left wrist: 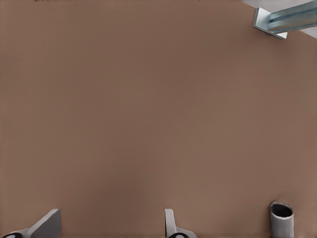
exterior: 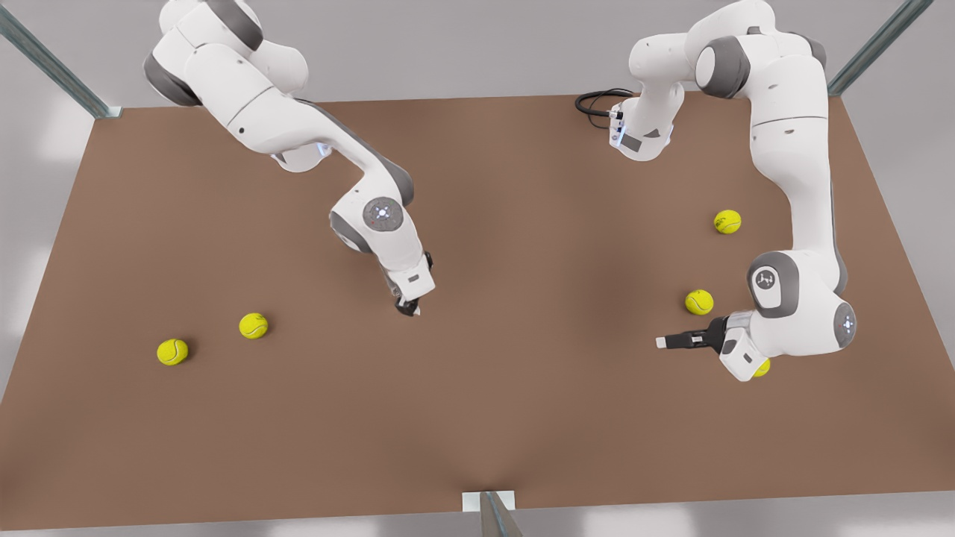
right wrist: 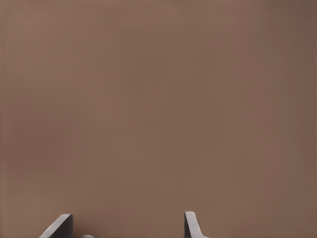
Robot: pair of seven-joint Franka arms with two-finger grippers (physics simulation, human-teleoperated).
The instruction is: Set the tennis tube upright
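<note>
The left end effector [left wrist: 111,214] hangs over bare tabletop [left wrist: 148,99] with its fingers spread wide and nothing between them. The tennis tube [left wrist: 281,220] sits outside that gap, near one finger but apart from it, with its dark hollow end turned toward the camera. A metal bracket [left wrist: 270,22] stands farther off. The right end effector [right wrist: 128,216] is also wide and empty, over plain brown surface. In the front view, one arm [exterior: 246,104] reaches in from 10 o'clock and another arm [exterior: 791,149] from 2 o'clock. Yellow tennis balls [exterior: 254,326] lie at 8 o'clock and 3 o'clock.
</note>
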